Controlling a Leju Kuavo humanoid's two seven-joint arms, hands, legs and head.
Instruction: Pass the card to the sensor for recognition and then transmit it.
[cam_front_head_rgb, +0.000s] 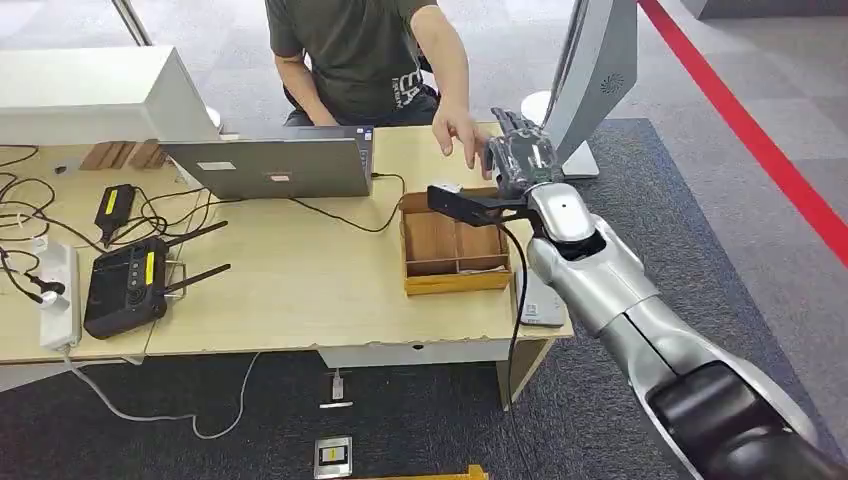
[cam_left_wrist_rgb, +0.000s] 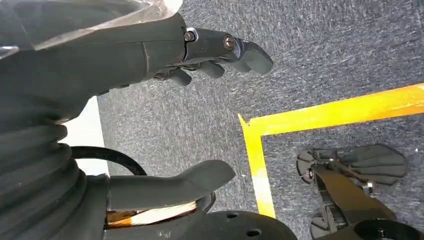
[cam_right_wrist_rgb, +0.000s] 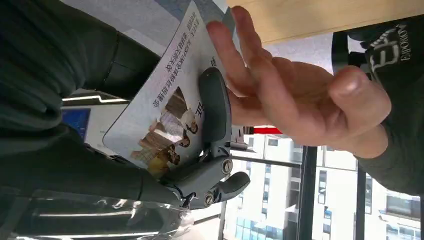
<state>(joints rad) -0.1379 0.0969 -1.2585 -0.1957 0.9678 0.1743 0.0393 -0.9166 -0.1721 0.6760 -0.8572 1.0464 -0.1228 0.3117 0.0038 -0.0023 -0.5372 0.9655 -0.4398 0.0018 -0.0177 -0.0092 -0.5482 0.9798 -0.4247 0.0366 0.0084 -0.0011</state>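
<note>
The card (cam_right_wrist_rgb: 165, 100), printed with a photo and text, is pinched in my right hand (cam_right_wrist_rgb: 200, 170), with one dark finger (cam_right_wrist_rgb: 215, 107) pressed across its face. A person's hand (cam_right_wrist_rgb: 295, 100) lies with its fingers against the card's far end. In the head view my right hand (cam_front_head_rgb: 522, 155) is stretched over the table's far right corner, close to the person's hand (cam_front_head_rgb: 458, 130). My left hand (cam_left_wrist_rgb: 125, 55) hangs over grey carpet, its fingers (cam_left_wrist_rgb: 220, 50) and thumb (cam_left_wrist_rgb: 175, 182) apart with nothing between them.
A wooden compartment box (cam_front_head_rgb: 455, 245) sits under my right forearm. A laptop (cam_front_head_rgb: 280, 165), a black router (cam_front_head_rgb: 125, 285), a power strip (cam_front_head_rgb: 58, 295) and cables lie to the left. A white stand (cam_front_head_rgb: 600, 70) rises at the table's right end. The person sits behind the table.
</note>
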